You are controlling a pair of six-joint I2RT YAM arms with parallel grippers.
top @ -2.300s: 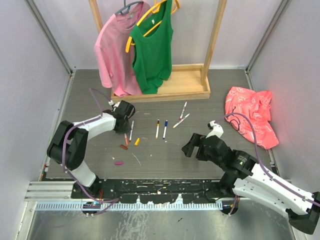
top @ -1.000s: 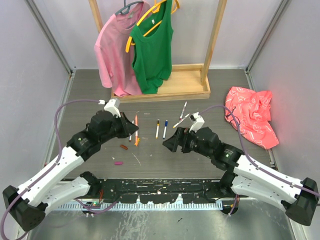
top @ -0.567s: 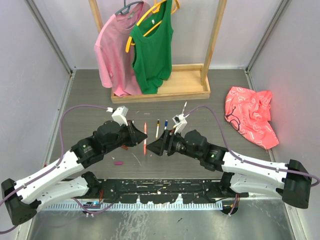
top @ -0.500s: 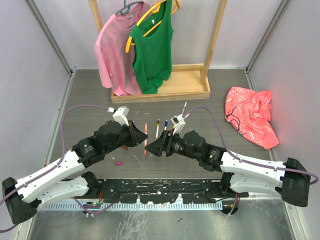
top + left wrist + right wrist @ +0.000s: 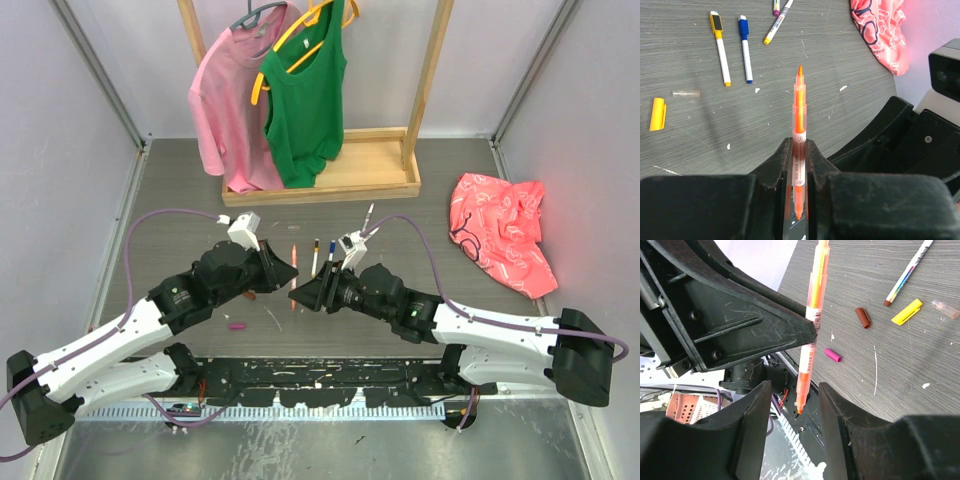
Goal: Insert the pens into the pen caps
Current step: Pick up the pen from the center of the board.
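Observation:
An orange pen (image 5: 799, 107) with a tip at both ends is held upright above the table by my left gripper (image 5: 799, 150), which is shut on its see-through barrel. The top view shows this pen (image 5: 294, 258) between the two arms. My right gripper (image 5: 792, 390) faces the left one, fingers on either side of the pen's lower orange end (image 5: 801, 395), with a gap on both sides. On the table lie a brown cap (image 5: 863, 317), a magenta cap (image 5: 833, 355) and a yellow cap (image 5: 906, 311). Further pens (image 5: 315, 256) rest behind.
A wooden rack base (image 5: 330, 185) with a pink shirt and a green top hanging over it stands at the back. A red patterned cloth (image 5: 500, 235) lies at the right. A clear cap (image 5: 686, 93) and a blue-capped pen (image 5: 745, 47) lie near the yellow-capped pen (image 5: 720, 47).
The left arm lifted the orange pen off the table toward the centre. The right arm swung in to meet it, and its jaws have narrowed around the pen's lower end.

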